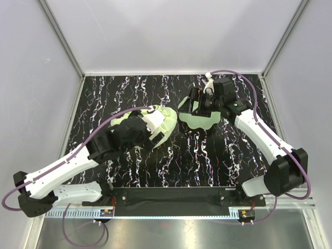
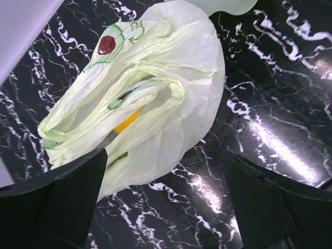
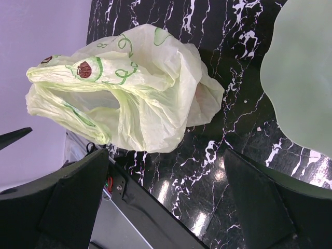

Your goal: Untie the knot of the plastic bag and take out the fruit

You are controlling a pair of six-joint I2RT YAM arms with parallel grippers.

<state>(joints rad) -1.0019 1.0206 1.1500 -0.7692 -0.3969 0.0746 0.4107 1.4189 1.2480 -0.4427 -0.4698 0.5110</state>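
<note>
Left claw point(image 2: 166, 205): jaws wide, holding nothing, poised over the near end of the bag.
Bag point(image 2: 171, 88): crumpled on the table point(image 2: 280, 135); it runs away from the left claw and overlaps its left finger; contact cannot be told.
Right claw point(image 3: 166, 199): jaws wide, empty, above bare table between the bag and the green dish point(image 3: 306, 78).
Fruit point(image 2: 127, 124): only a yellow patch shows through the plastic.
Knot: lost among the folds.
</note>
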